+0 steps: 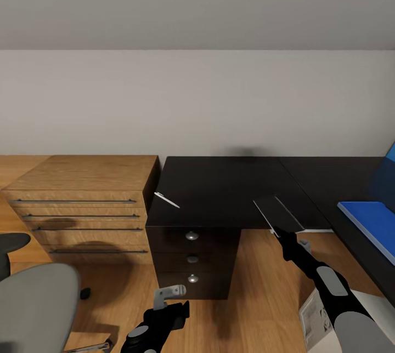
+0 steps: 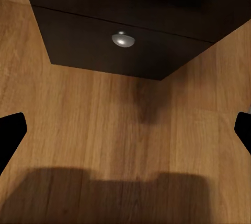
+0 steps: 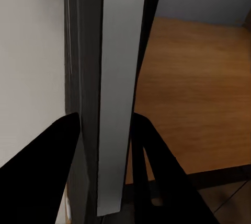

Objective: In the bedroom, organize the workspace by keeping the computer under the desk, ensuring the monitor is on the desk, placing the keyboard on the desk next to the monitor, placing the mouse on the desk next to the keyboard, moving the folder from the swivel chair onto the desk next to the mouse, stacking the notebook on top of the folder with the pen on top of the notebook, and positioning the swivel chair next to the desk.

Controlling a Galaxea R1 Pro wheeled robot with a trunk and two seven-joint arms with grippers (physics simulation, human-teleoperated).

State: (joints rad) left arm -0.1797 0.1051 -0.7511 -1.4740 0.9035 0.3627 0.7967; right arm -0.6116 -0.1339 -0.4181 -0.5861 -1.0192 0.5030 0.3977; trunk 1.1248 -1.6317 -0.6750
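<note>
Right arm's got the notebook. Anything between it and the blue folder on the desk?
Nothing visible. The notebook, clamped in the right gripper, hangs over the desk edge; the black top between it and the folder looks bare. The pen lies on the opposite side.

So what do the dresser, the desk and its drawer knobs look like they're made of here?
The dresser looks like light wood or wood veneer: visible grain, matte, with dark bar handles. The desk looks like black-stained wood or laminate, with a faint sheen and no clear grain. Its drawer knobs look like polished or brushed metal: silver, with a bright highlight in the left wrist view.
</note>
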